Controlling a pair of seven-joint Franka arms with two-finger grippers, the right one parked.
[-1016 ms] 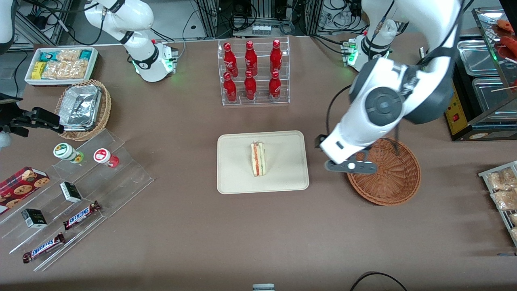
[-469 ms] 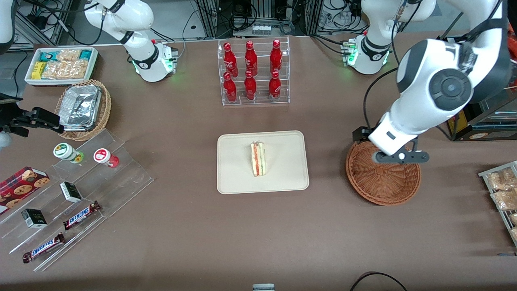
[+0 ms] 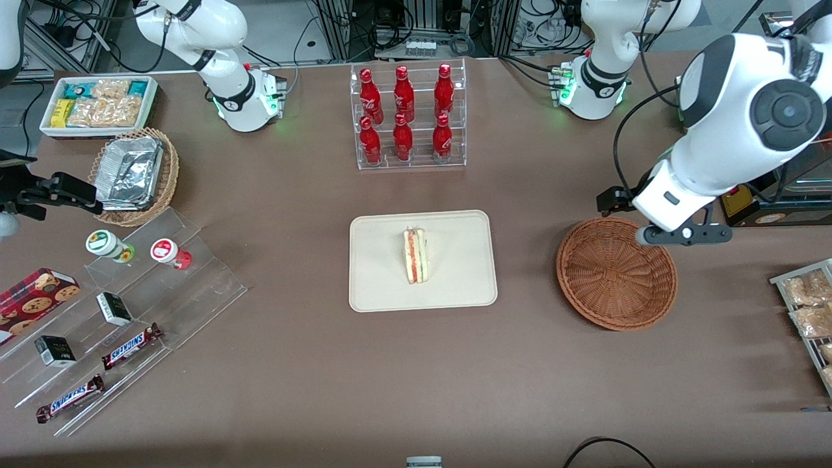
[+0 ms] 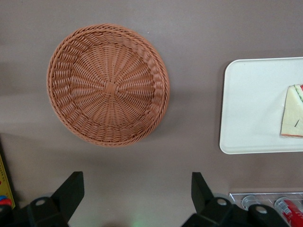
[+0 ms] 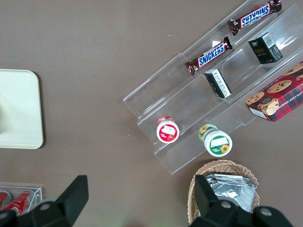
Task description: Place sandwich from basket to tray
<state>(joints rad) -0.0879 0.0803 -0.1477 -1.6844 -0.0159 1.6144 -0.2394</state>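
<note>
Over the last second the gripper (image 3: 680, 234) has travelled from above the basket's tray-side rim, across the basket, to a raised position over the table just off the rim toward the working arm's end; the sandwich, tray and basket have not shifted. The gripper is released: the wrist view shows its two fingers (image 4: 71, 191) spread wide apart, with only bare table between them. It holds nothing and touches nothing. The basket (image 3: 616, 273) lies nearer the front camera than the gripper and is empty, its woven floor fully exposed. The tray (image 3: 455, 286) sits well apart from the basket, toward the middle of the table. The sandwich (image 3: 415, 255) stands on the tray near its centre, resting on an edge with the red and green filling edge turned up. Judged from this layout, the transfer is complete and the arm is retracting clear of the work area. A rack of red bottles (image 3: 405, 114) stands farther from the front camera than the tray.
</note>
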